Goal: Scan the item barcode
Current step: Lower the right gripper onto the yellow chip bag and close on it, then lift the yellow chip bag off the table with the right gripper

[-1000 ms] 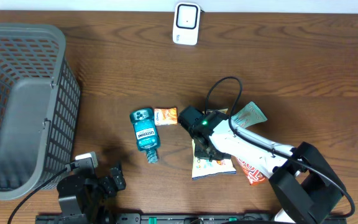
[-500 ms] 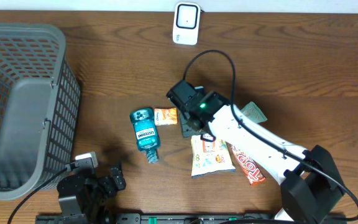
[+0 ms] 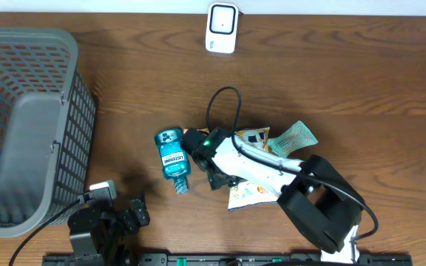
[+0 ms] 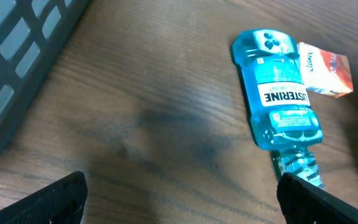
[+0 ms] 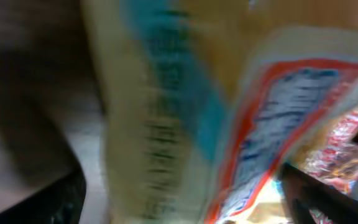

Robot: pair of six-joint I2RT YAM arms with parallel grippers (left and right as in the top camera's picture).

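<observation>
Brown wooden bench [image 3: 361,81] fills the overhead view. A white barcode scanner [image 3: 221,28] is seen at top centre, well apart from the right tool [image 3: 203,157], which hangs at mid-frame over overlapping snack packets [image 3: 254,193], just beside a blue mouthwash bottle [image 3: 172,157].

From the left wrist, the left tool [image 4: 179,202] is seen wide open and empty. A small orange packet [image 4: 325,70] lies just beside the bottle's base.

From the right wrist, a blurred packet is framed by spread fingers [image 5: 67,193]; nothing is gripped, and which packet it is cannot be told. Two packets could be pinched together because they overlap. A thin packet could also slip, or be lifted with its barcode turned away from the scanner.
</observation>
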